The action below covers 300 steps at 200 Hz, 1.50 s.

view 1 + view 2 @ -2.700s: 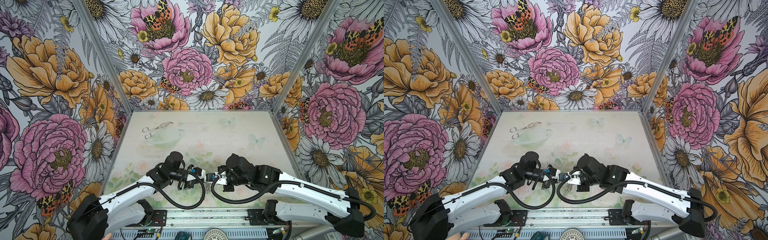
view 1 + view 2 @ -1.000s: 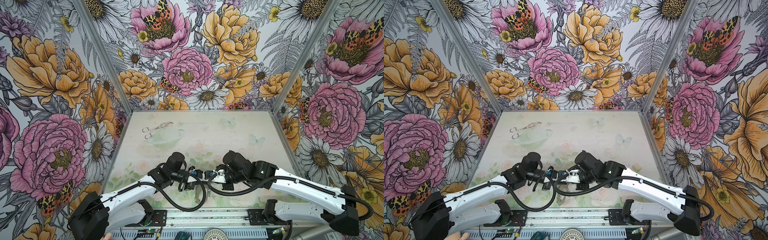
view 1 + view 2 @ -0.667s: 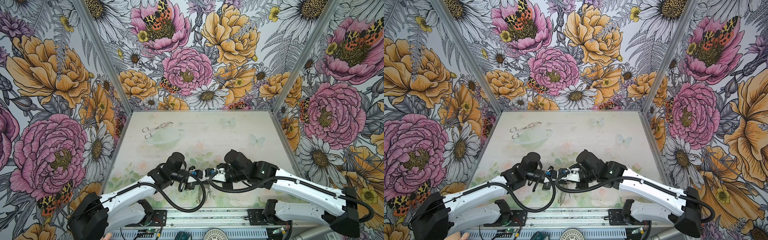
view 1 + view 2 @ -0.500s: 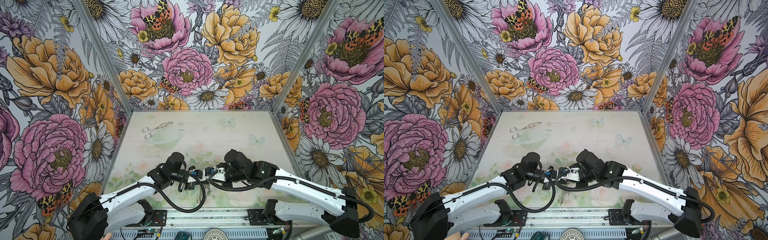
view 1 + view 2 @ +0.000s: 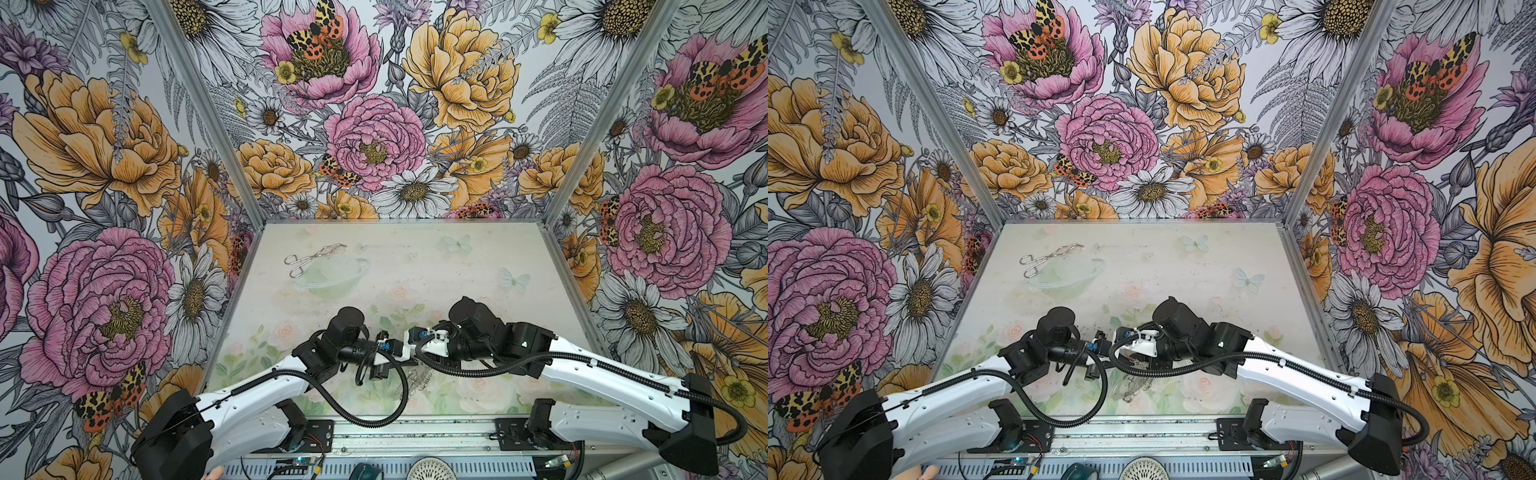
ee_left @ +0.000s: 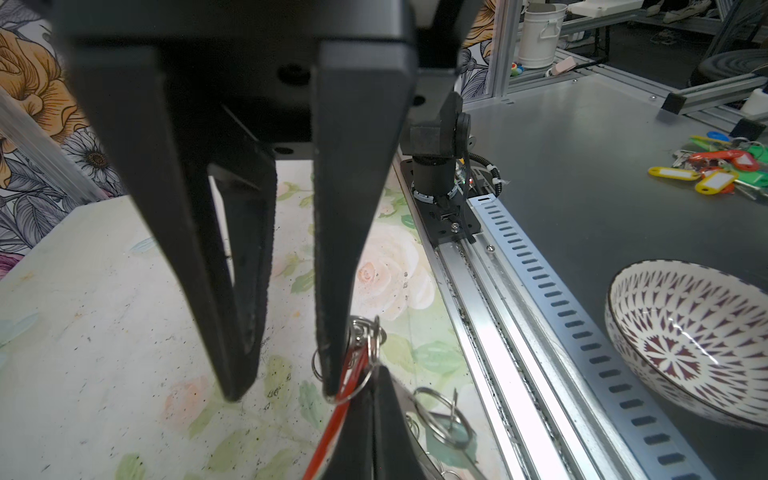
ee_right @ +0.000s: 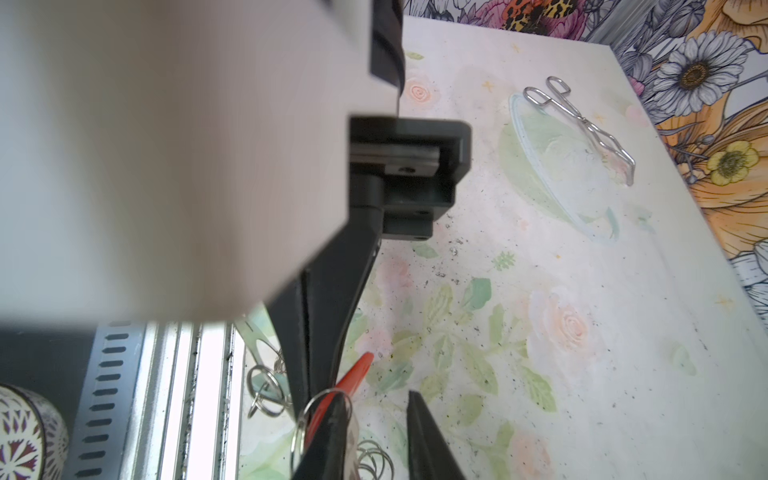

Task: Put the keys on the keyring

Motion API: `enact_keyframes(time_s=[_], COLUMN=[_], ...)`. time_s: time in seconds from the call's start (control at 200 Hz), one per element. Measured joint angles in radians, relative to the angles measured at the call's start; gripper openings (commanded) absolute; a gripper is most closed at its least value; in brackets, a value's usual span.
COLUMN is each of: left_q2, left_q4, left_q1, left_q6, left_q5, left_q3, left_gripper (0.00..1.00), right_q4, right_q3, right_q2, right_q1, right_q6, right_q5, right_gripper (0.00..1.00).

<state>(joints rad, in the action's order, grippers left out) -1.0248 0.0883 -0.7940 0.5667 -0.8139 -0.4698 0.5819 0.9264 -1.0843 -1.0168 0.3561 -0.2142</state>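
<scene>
Both grippers meet above the table's front middle in both top views. My left gripper [image 6: 376,374] [image 7: 309,374] [image 5: 401,359] is shut on the keyring, a grey flat hoop [image 7: 254,337] [image 6: 415,409] fringed with silver rings [image 5: 417,380] [image 5: 1133,384] that hang under it. The keys show as a red tag [image 7: 353,372] [image 6: 340,411] on a silver split ring [image 7: 309,409]. That ring loops round one finger [image 7: 328,436] of my right gripper [image 7: 378,397] [image 6: 282,392] [image 5: 413,351]. The right jaws stand apart with bare table between them. The tag lies against the left fingers.
Silver scissor-shaped tongs [image 5: 313,259] [image 5: 1050,257] [image 7: 582,124] lie at the table's far left. The metal rail [image 6: 498,332] runs just beyond the front edge. Past it sit a patterned bowl [image 6: 685,340] and a pile of coloured key tags [image 6: 715,170].
The right jaws, shut a second ago, have come apart. The right arm has eased slightly toward the back. The left arm holds its place.
</scene>
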Motion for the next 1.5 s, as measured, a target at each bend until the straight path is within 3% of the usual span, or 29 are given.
enact_keyframes(time_s=[0.3, 0.706, 1.501], left_q2=[0.002, 0.018, 0.028], left_q4=[0.041, 0.052, 0.063], left_q1=[0.016, 0.026, 0.027], left_q6=[-0.018, -0.018, -0.018], left_q5=[0.029, 0.074, 0.085], left_q3=[0.007, 0.025, 0.026], left_gripper=[0.00, 0.00, 0.00], right_q4=[0.012, 0.048, 0.057], right_q3=[-0.003, -0.003, 0.005], right_q2=[0.065, 0.066, -0.010], right_q1=[0.015, 0.015, 0.015], right_q6=[-0.024, -0.027, -0.027], right_q5=[0.080, -0.050, -0.044], right_gripper=[0.30, 0.21, 0.08])
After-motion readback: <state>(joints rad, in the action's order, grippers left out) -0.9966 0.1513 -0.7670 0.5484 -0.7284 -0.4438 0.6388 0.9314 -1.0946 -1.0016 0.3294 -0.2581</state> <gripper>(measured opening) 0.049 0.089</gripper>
